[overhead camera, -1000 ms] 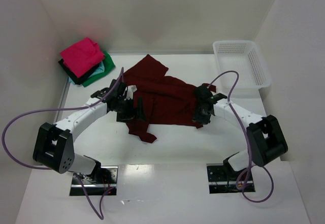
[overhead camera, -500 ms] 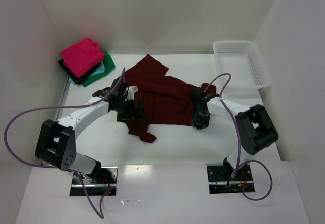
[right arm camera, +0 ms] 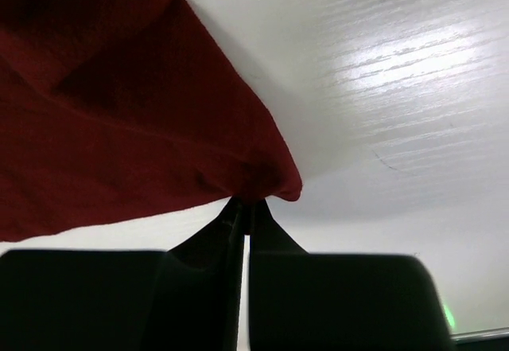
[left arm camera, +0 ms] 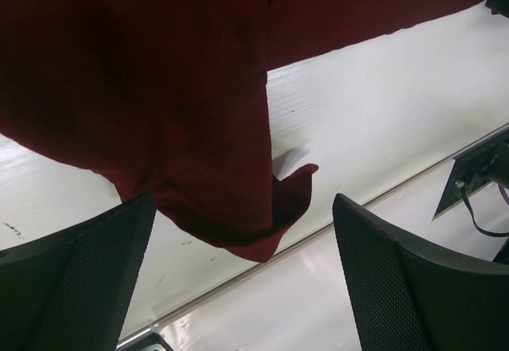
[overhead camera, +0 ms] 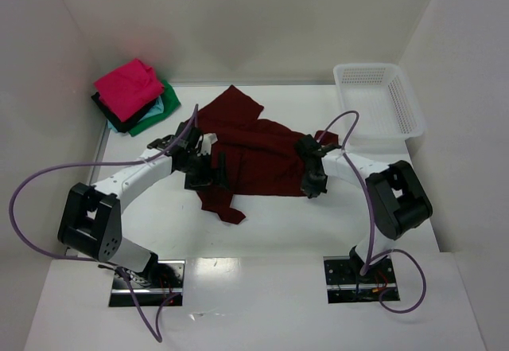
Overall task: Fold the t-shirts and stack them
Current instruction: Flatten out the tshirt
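Spreading step is underway, by my read. Maroon shirt point(overhead camera: 250, 156) is lying crumpled around the middle of the table point(overhead camera: 278, 228), one part reaching toward the far edge and a twisted tail trailing toward the near edge, nothing flat yet.

Right gripper point(overhead camera: 312, 185) is sitting at the shirt's right edge with its jaws clenched on a corner of the cloth. Right wrist view is showing the fingertips point(right arm camera: 215, 239) pressed together, with maroon fabric bunching into them just above the table.

Left gripper point(overhead camera: 205, 173) is hovering over the shirt's left side with its jaws released wide. Its wrist view is showing a sleeve end by the two pads point(left arm camera: 79, 279); whether the cloth is brushing the nearer pad I cannot tell.

Finished stack is sitting at the far left corner: pink shirt point(overhead camera: 129, 84) on top, with green shirt point(overhead camera: 163, 100), light blue shirt point(overhead camera: 118, 126) and black shirt point(overhead camera: 103, 106) peeking out below. White basket point(overhead camera: 413, 120) is standing at the far right corner, apart from everything.

Next move is likely calling for the left gripper to drop and close on the sleeve end under it, so both arms are holding opposite sides — then pulling apart and lifting to get the cloth flat before any fold.

Risks I'm flagging:
- The right pinch is looking like a thin corner only, so a hard tug could be slipping it out.
- The twisted tail may be dragging along as a lump.
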`<action>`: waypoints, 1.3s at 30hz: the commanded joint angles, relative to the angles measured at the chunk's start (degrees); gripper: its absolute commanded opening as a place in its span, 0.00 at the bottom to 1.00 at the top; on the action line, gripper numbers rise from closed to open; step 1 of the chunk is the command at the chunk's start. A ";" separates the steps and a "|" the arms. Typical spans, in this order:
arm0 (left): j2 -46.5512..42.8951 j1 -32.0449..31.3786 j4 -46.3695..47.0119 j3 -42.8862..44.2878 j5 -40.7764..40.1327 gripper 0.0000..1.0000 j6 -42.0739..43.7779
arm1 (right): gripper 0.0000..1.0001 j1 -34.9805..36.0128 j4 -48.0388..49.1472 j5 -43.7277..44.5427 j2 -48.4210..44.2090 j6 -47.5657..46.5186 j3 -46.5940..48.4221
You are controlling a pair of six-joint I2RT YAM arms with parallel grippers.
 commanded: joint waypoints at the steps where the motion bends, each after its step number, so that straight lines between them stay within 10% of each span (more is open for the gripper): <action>1: 0.48 -0.08 0.33 2.40 1.00 0.99 1.19 | 0.00 0.48 -1.35 3.23 0.42 -0.17 4.15; 39: 2.06 -8.07 -3.97 5.12 1.29 0.99 4.53 | 0.05 -9.71 -4.00 -3.71 -18.04 4.48 2.31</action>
